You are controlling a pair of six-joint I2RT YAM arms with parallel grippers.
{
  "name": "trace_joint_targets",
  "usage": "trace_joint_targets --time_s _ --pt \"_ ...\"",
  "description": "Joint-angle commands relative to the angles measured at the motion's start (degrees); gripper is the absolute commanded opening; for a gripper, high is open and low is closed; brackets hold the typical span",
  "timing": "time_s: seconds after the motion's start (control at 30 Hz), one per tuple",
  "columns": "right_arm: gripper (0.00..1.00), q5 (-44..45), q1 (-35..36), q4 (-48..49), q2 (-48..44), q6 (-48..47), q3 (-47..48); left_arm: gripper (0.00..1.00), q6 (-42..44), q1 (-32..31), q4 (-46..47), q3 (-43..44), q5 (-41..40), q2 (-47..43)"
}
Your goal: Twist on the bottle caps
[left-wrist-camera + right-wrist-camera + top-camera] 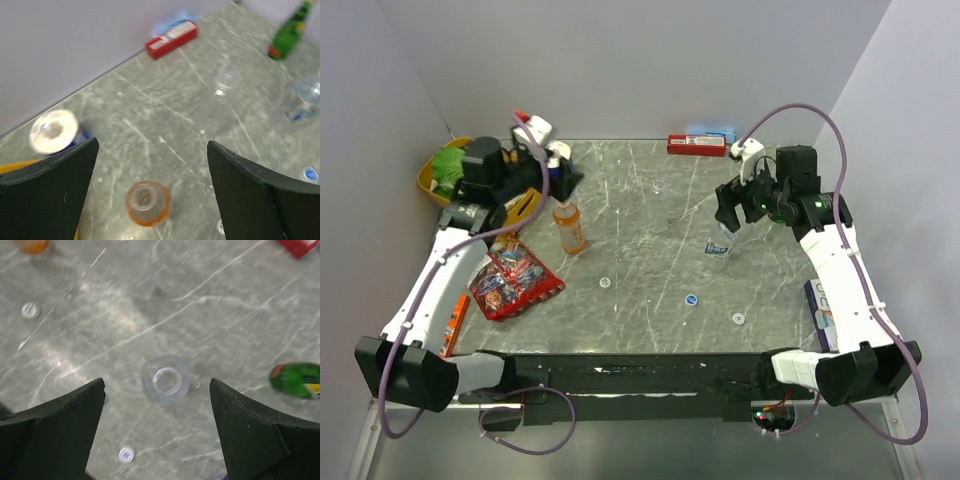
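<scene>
The orange drink bottle [570, 228] stands uncapped left of centre; the left wrist view looks down on its open neck [147, 202]. My left gripper [560, 175] [152, 144] hangs open above and just behind it, holding nothing. The shorter water bottle [722, 243] [165, 380] stands uncapped right of centre, and my right gripper [740, 213] [157, 382] is open above it, fingers apart from it on both sides. Loose caps lie on the table: a white cap [605, 283] [30, 310], a blue cap [691, 298] [310, 174] and another white cap [738, 319] [126, 455].
A dark green glass bottle [290, 31] [297, 380] stands close by the right gripper. A red box [697, 145] lies at the back wall. A snack bag [512, 280], a yellow bowl [440, 170] and a can [53, 131] crowd the left side. A blue-white box [820, 305] lies at the right edge.
</scene>
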Motion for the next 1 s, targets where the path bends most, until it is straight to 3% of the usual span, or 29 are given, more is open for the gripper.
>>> trace_joint_targets --time_s 0.0,0.1,0.3,0.83,0.9,0.97 --pt "0.89 -1.77 -0.56 -3.92 3.04 -2.79 0.03 0.96 6.5 -6.28 -2.55 -1.82 -1.99 -3.61" --pt "0.89 0.0 -0.91 -3.04 6.29 -2.61 -0.76 0.96 6.67 -6.55 -3.43 -2.18 -1.65 -3.61" --pt "0.79 1.58 -1.35 -6.55 12.88 -3.93 2.23 0.96 7.11 -6.55 -3.52 -1.04 -1.65 -2.65" --pt "0.56 3.69 -1.26 -6.12 11.57 -4.28 -0.23 0.96 6.41 -6.55 -1.94 -0.77 0.72 -0.36" --pt "0.51 3.86 -1.35 -5.85 10.78 -4.46 -0.4 0.96 5.98 -6.55 -1.32 -1.03 0.98 -0.27" --pt "0.4 3.78 -1.35 -5.5 10.34 -4.9 -0.4 0.96 5.54 -6.55 -0.8 -1.65 1.25 -0.27"
